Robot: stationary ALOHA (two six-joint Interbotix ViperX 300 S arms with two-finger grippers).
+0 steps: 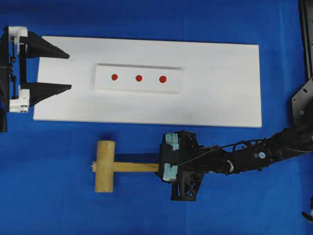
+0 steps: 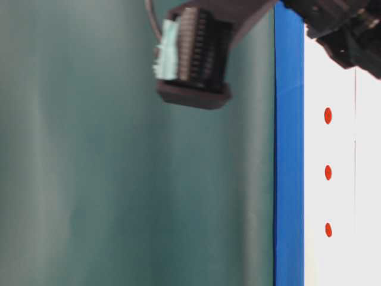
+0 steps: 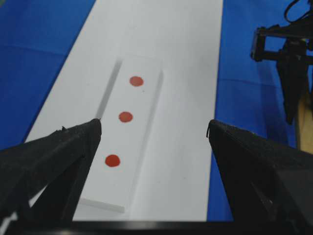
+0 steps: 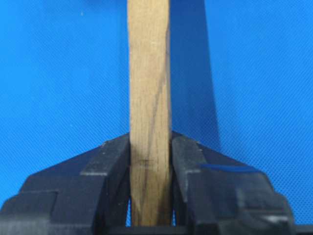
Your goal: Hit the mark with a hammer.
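Overhead view: the hammer [image 1: 113, 166] sits over the blue counter [image 1: 49, 196], just in front of the near long edge of the white board [image 1: 220, 88], head to the left, handle running right into the right gripper [image 1: 166, 164]. Right wrist view confirms the grip: both black fingers [image 4: 110, 161] press flat against opposite faces of the squared handle, jaws nearly closed on it, handle extending straight away from the camera over blue. Head not visible in that view. Whether the head rests on the counter or is raised off it cannot be told from overhead. The mark [image 1: 139, 78] is the centre dot of three red dots in a row on the white strip [image 1: 102, 81], which lies on the board; outer red dots [image 1: 114, 77] to either side. Hammer head is apart from the strip, off the board entirely, nearer the left-hand dot's end than the centre. Left gripper [image 1: 68, 71] is at the left short end of the board, jaws spread wide, holding nothing; left wrist view looks down the strip between its two fingers. Table-level view is mostly blurred; a gripper finger with pale padding shows at top, and the three dots at right.
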